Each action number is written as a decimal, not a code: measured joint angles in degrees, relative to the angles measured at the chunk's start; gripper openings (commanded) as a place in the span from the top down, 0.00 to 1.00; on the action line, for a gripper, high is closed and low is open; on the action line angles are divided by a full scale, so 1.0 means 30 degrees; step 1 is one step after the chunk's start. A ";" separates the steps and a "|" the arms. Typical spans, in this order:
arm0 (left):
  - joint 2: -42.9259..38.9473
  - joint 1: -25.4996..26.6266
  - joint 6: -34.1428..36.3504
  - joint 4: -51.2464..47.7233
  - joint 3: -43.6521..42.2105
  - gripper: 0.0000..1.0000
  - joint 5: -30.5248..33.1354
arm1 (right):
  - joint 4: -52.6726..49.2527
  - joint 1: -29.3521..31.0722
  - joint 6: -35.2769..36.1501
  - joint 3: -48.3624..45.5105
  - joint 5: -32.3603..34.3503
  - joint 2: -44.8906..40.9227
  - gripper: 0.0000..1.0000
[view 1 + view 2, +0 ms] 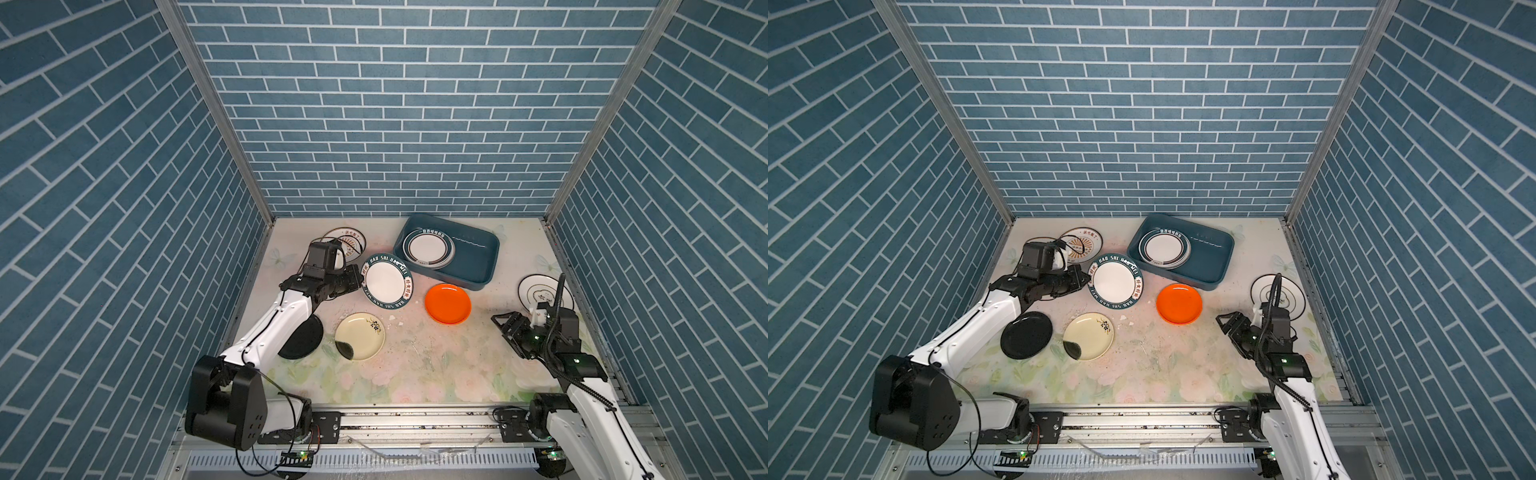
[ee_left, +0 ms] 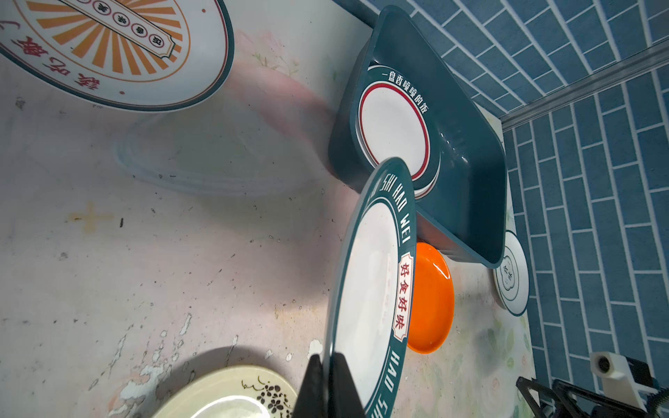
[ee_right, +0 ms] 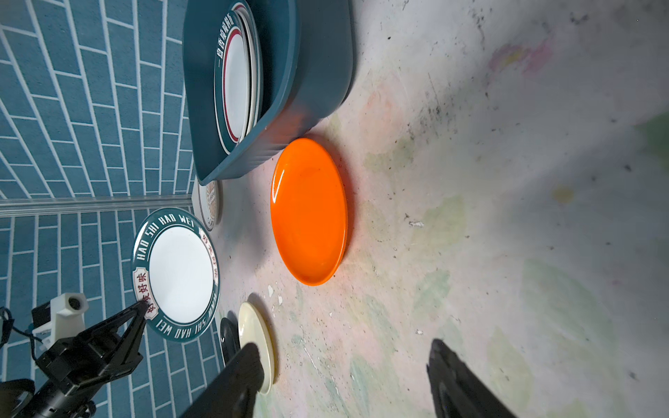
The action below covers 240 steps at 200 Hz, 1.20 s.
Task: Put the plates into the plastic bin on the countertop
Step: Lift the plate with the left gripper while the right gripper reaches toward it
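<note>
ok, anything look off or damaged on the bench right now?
Yes. The countertop print is scuffed and peeling, with white flakes lying beside the cream plate. The plastic bin sits skewed to the back wall. The cream plate shows a dark patch, dirt or reflection unclear.

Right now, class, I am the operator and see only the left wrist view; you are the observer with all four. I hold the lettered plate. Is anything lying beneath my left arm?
Observer: Yes. In a top view a black plate lies there on the countertop, beside the cream plate.
Operator: Is the right gripper free?
Observer: Yes. In the right wrist view the right gripper has its fingers wide apart, with nothing between them.
Operator: How does my plate sit?
Observer: The lettered plate is pinched at its rim by the left gripper and stands steeply tilted, its face turned toward the right gripper.
</note>
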<state>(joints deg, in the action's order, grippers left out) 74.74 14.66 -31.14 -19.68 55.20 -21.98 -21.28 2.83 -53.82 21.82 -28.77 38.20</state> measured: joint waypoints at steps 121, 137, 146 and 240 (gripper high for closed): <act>-0.2171 0.0051 -0.2484 0.0648 -0.1013 1.00 -0.0962 | 0.4816 0.6375 -0.0947 0.3089 0.1464 0.5632 0.27; -0.2171 0.0226 -0.2790 0.0845 -0.1078 1.00 -0.1093 | 0.5377 0.7125 -0.0991 0.3563 0.1785 0.6484 0.27; -0.2171 0.0342 -0.2943 0.0984 -0.1093 1.00 -0.1166 | 0.5727 0.7563 -0.0991 0.3861 0.1931 0.6929 0.27; -0.1552 0.2135 -0.4065 0.2718 -0.1377 1.00 -0.1195 | 0.8837 1.0724 -0.1406 0.5319 0.3257 1.0353 0.28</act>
<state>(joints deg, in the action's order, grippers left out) 70.08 21.06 -43.33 -11.53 51.07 -25.56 5.23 35.00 -58.04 37.78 -19.00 69.25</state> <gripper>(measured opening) 0.080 0.724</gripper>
